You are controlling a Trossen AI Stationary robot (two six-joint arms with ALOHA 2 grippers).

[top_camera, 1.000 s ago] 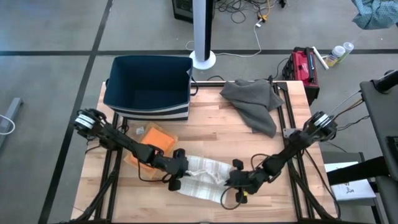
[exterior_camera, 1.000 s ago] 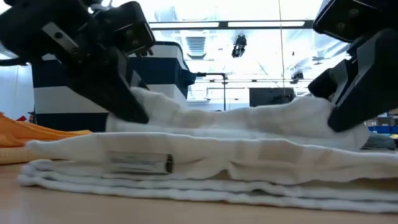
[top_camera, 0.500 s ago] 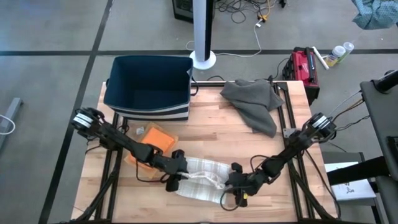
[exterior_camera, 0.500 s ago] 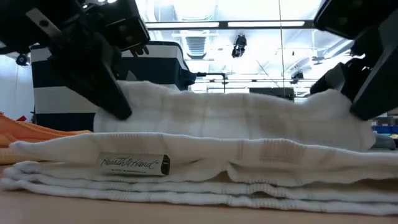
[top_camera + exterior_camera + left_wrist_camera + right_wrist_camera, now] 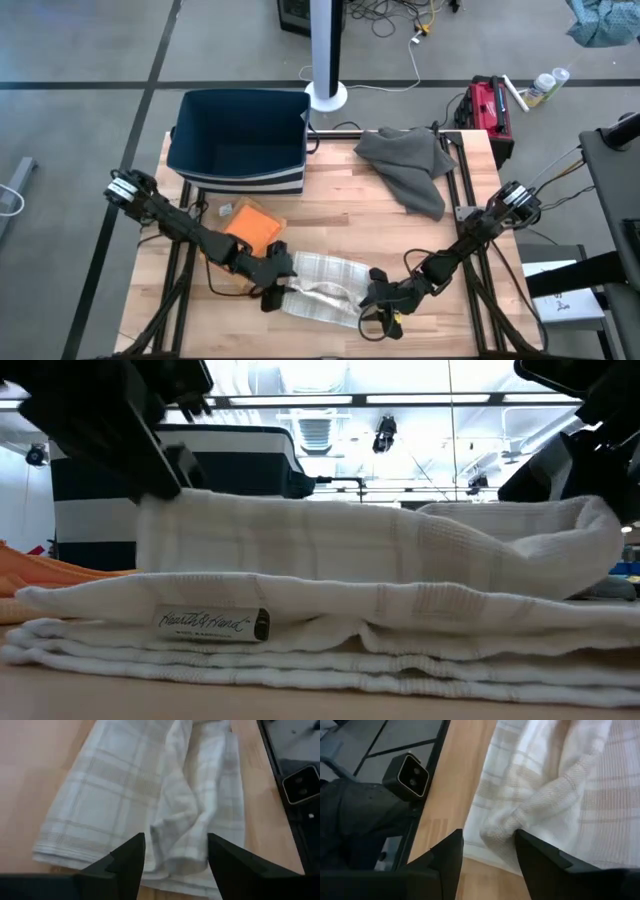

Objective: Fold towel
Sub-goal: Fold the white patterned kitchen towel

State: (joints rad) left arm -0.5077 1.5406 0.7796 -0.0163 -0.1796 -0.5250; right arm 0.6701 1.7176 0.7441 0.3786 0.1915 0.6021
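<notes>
Fingers spread and empty on both the left gripper [image 5: 272, 289] and right gripper [image 5: 377, 296], the towel [image 5: 322, 298] lies released, folded over at the bench's [image 5: 340, 215] front edge, rumpled, needing tidying.

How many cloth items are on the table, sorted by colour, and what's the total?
White: 1, the plaid towel at the near edge, between the two hands.
Grey: 1, the crumpled cloth at the far right.
Orange: 1, the cloth near the navy bin.
Total: 3
</notes>
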